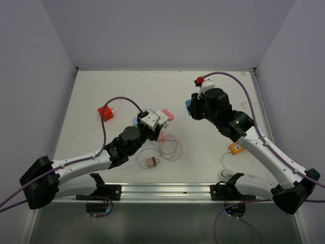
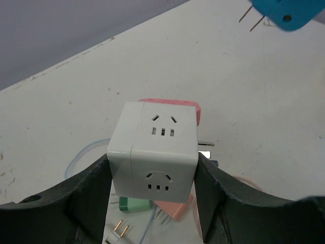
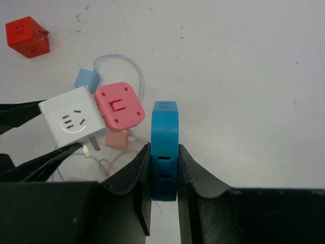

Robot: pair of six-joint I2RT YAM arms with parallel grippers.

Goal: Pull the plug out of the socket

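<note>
Right wrist view is showing the right gripper [image 3: 164, 152] closing its jaws tight on the two broad flat sides of the blue plug [image 3: 164, 122]. The plug is standing on edge between them, with its end poking out past the fingertips.

Left wrist view is showing the left gripper [image 2: 155, 175] standing about half open, its jaws pressing on opposite faces of the white socket cube [image 2: 152, 147]. From those jaws the blue plug is hanging beyond and off to the right, well apart from the cube. Its two thin metal pins are showing bare, so I am judging it to be out of the socket. A pink plug [image 2: 175, 105] is sitting against the cube's far face.

The blue plug is looking like hard, smooth moulded plastic with rounded corners. I am expecting it to be light and stiff, a little slippery, and not fragile apart from the pins, which might bend under a skewed pull. The flat sides are offering the best hold. The cube is looking matte, with softened edges and groups of slots on each face
</note>
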